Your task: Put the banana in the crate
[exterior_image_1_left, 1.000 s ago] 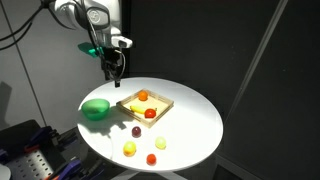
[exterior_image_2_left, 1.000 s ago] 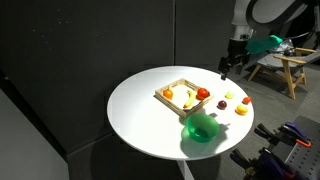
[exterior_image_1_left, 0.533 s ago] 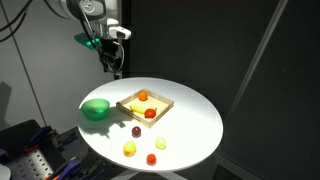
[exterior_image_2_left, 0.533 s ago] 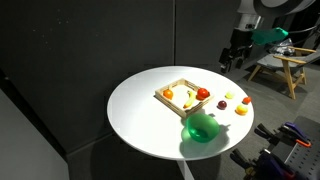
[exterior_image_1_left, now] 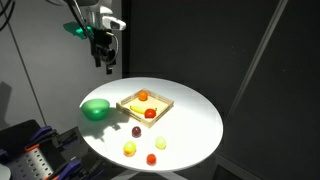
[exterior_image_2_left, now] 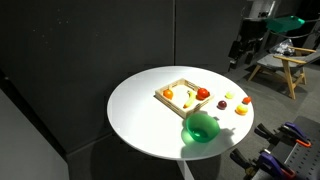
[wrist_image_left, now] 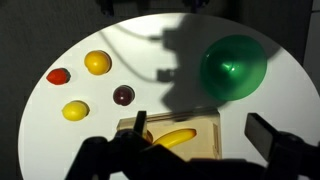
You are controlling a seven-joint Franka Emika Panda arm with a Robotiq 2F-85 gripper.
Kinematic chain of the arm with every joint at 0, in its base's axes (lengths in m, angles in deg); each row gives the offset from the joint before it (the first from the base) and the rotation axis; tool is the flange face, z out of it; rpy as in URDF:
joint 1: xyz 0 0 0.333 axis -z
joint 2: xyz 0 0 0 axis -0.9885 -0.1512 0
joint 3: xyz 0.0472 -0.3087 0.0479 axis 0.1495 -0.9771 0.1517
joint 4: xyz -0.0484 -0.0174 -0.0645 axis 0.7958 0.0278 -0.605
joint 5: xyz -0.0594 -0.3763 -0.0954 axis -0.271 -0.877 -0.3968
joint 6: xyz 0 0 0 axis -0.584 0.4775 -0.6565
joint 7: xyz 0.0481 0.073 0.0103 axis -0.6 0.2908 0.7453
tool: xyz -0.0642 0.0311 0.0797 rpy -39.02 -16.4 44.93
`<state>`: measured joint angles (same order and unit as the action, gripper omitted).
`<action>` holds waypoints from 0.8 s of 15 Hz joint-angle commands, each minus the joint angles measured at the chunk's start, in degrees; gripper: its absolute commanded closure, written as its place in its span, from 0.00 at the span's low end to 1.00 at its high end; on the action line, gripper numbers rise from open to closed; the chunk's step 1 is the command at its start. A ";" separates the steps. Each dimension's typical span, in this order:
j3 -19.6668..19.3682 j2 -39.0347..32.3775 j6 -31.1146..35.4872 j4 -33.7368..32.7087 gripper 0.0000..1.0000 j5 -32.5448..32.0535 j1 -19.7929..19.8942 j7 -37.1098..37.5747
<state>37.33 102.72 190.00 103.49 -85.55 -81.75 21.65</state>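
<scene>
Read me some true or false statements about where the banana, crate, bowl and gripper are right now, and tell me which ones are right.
1. The banana lies inside the crate. True.
2. The gripper is holding the banana. False: it is open, empty and high above the table.
3. The green bowl sits inside the crate. False: it stands on the table beside the crate.
4. A purple fruit lies on the table outside the crate. True.
</scene>
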 commanded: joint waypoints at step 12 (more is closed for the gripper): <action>1.12 9.44 -5.43 3.67 0.00 -0.57 2.18 2.86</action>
<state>37.65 109.68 185.60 105.91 -85.63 -80.54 23.36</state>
